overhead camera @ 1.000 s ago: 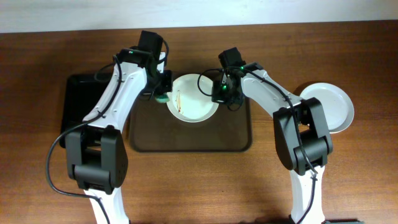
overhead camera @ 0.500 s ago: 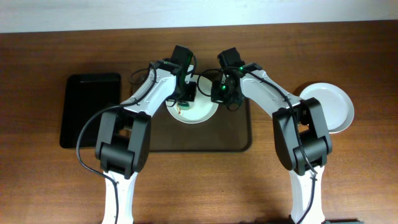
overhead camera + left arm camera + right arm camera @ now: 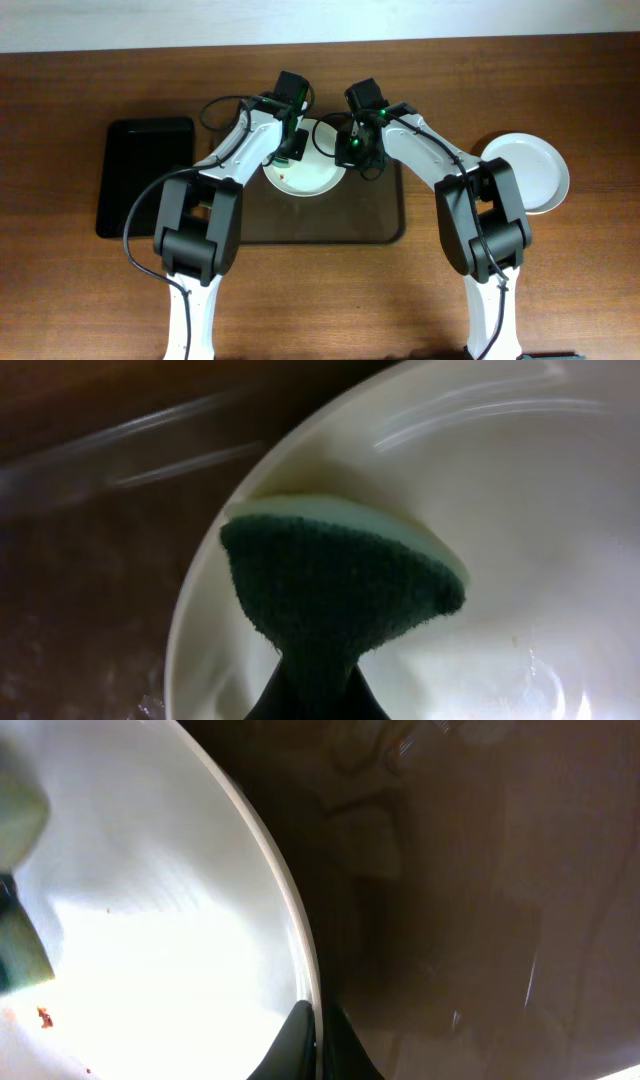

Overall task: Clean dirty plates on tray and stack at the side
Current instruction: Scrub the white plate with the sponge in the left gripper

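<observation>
Overhead: my left gripper [image 3: 293, 155] has swung in from the left rim onto the plate [image 3: 312, 180], which sits at the far edge of the tray [image 3: 300, 228]. My right gripper [image 3: 350, 152] pinches the plate's right rim.

Left wrist: I'm clamped on the sponge [image 3: 340, 585], pressed on the plate's left side, so I judge scrubbing has begun.

Right wrist: my fingers are closed on the rim, and red specks [image 3: 45, 1017] remain.

I see overhead looking straight down at the whole table [image 3: 60, 300]. Both wrist cams sit close, sharing one plate [image 3: 560, 510].
</observation>
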`<state>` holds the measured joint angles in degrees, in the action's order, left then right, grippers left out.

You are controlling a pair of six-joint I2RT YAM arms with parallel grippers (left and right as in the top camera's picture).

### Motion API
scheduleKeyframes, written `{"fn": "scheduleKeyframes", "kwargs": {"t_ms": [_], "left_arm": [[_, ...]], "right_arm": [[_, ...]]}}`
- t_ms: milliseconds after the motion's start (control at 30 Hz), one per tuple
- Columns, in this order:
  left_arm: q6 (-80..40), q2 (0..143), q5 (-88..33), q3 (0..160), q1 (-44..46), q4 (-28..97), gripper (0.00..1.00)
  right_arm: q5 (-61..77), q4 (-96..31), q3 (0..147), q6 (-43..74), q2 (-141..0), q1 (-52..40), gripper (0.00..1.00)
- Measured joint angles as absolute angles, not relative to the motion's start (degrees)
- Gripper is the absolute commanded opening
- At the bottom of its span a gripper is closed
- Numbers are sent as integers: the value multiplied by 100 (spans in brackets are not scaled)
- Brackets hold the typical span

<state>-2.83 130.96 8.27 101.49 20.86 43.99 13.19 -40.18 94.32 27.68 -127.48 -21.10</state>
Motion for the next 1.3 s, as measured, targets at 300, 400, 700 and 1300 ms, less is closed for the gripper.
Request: {"fn": "scheduleKeyframes", "kwargs": {"t_ms": [300, 400, 700, 1300], "left_arm": [[-89, 13115, 211, 10298, 2021, 5730, 1], [725, 13115, -405, 10318, 2001, 6267, 1], [1190, 13159, -1284, 10197, 1988, 4539, 1], [913, 13137, -305, 10331, 1933, 6149, 1]], "right_arm": [[1317, -4027, 9432, 2773, -12748, -2110, 4], [1317, -4045, 9432, 2707, -12748, -2110, 4], [1297, -4027, 9432, 2698, -12748, -2104, 4], [1341, -4045, 9432, 2652, -12748, -2128, 4]]}}
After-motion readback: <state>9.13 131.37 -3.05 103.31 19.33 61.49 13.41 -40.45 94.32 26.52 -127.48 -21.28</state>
